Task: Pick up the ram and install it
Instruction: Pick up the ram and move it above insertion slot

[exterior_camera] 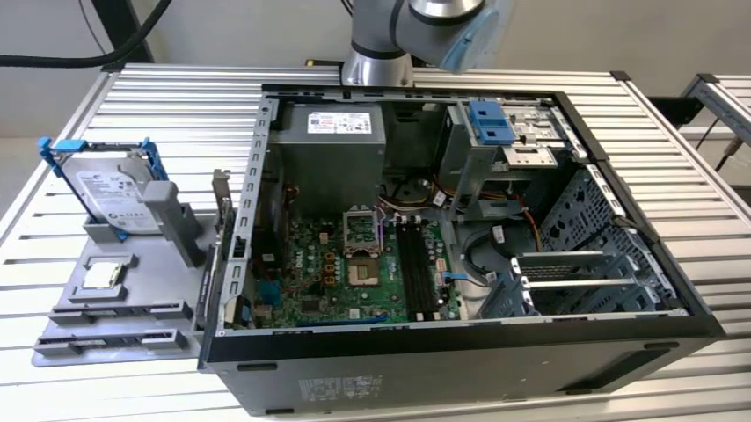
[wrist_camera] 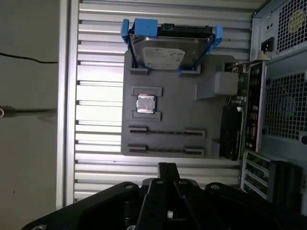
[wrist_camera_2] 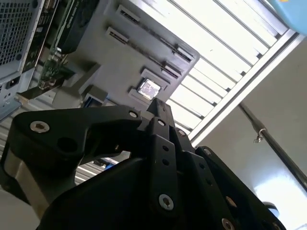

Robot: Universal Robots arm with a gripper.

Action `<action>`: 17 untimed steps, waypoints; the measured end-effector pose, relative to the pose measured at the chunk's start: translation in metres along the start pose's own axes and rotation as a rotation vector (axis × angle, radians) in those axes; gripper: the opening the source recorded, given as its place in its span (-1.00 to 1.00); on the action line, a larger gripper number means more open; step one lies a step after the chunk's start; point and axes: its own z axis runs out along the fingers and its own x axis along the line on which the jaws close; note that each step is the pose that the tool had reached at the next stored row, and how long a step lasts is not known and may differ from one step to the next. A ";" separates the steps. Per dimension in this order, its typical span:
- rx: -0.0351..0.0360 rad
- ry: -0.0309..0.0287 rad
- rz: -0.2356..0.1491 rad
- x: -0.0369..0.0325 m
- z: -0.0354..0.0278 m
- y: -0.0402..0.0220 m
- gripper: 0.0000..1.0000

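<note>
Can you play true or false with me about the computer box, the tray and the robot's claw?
1. The computer case is closed up. False: it is open, and the motherboard shows inside.
2. The hard drive in its blue frame stands on the grey tray. True.
3. A small square silver chip lies on that tray. True.
4. The claw is gripping the hard drive. False: in the first wrist view the claw is apart from it.

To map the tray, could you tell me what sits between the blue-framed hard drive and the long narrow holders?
A small square silver chip sits there on the grey tray, shown in the first wrist view and exterior view.
</note>
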 end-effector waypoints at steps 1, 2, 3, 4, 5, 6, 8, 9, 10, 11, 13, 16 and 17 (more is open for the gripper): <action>0.0000 0.0000 0.000 0.0000 0.0000 0.0000 -1.00; 0.0000 0.0000 0.000 0.0000 0.0000 0.0000 -1.00; 0.0000 0.0000 0.000 0.0000 0.0000 0.0000 -1.00; -0.0001 0.0000 0.000 0.0000 0.0000 0.0000 -1.00; 0.0000 0.0000 0.000 0.0000 0.0000 0.0000 -1.00; -0.0002 0.0057 -0.001 -0.0001 0.0002 0.0000 -1.00; 0.0006 0.0135 -0.003 0.0001 0.0003 0.0001 -1.00; 0.0010 0.0174 -0.004 0.0000 0.0002 0.0002 -1.00; 0.0015 0.0213 -0.005 0.0001 0.0002 0.0002 -1.00; 0.0018 0.0250 -0.006 0.0001 0.0002 0.0001 -1.00; 0.0027 0.0328 -0.009 0.0000 0.0002 0.0002 -1.00; 0.0039 0.0439 -0.012 0.0000 0.0002 0.0002 -1.00; 0.0044 0.0481 -0.013 0.0000 0.0001 0.0002 -1.00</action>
